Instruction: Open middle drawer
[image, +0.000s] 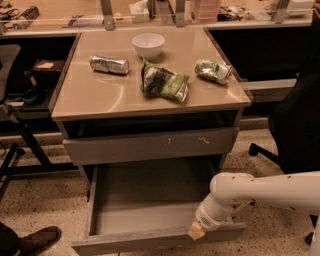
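Observation:
The middle drawer (145, 202) is pulled far out under the cabinet, and its grey inside shows with nothing in it. Its flat grey front (140, 243) runs along the bottom of the view. My gripper (197, 231), at the end of the white arm (260, 192), sits at the right part of that front's top edge, touching it or just above it. Above the open drawer is the taller grey front with pale scratch marks (150, 145), which is closed.
On the beige cabinet top (90, 95) are a white bowl (148, 45), a silver can (109, 64), a green chip bag (165, 81) and a crumpled silver and green can (214, 70). A dark chair (295, 130) stands at the right. A brown shoe (37, 239) is at the lower left.

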